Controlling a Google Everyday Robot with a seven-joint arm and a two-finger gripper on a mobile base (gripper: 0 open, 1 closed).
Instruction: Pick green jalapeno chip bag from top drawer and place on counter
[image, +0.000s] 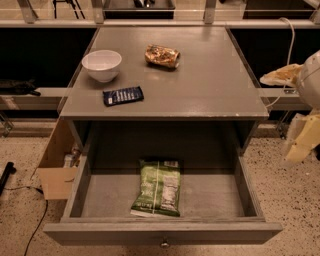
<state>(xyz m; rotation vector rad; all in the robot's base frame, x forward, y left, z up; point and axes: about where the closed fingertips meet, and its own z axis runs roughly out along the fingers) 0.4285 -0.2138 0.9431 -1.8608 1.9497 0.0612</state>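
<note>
Claw (301, 144): right of the bench (205, 85), open.
Bag: green jalapeno chip bag (158, 188) flat in open top drawer (212, 196).
Approach: likely best from above, across its width.

Grey counter (210, 85), white bowl (102, 64), dark blue packet (123, 95), brown-gold can (162, 55), tool (301, 145) beyond right edge

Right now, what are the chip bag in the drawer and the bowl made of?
The green jalapeno chip bag: seemingly glossy foil or plastic film, given its creases. The bowl: smooth white, probably ceramic or plastic. The gripper hangs right of the counter.
</note>
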